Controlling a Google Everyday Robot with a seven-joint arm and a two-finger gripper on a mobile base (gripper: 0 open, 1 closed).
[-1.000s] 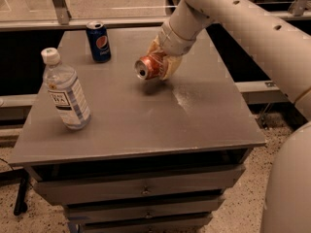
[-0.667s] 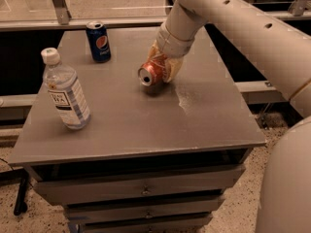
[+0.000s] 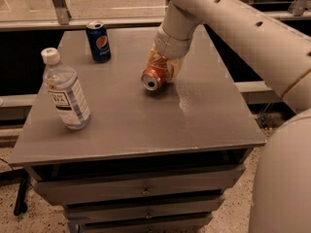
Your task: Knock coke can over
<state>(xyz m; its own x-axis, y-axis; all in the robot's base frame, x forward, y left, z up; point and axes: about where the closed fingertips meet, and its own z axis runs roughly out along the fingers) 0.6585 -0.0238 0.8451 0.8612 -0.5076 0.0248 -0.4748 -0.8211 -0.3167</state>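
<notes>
The coke can (image 3: 151, 81) lies on its side near the middle of the grey table (image 3: 204, 120), with its silver top facing me. My gripper (image 3: 160, 69) comes down from the upper right on the big white arm and is opening around the can's red-orange body. The rear of the can is hidden behind the gripper.
A blue Pepsi can (image 3: 98, 41) stands upright at the back left of the table. A clear water bottle (image 3: 65, 93) with a white cap stands at the left edge. Drawers sit under the tabletop. A rail runs behind the table.
The can has gone down a little further towards the table and slid slightly towards me together with the gripper. The Pepsi can and the bottle have not moved.
</notes>
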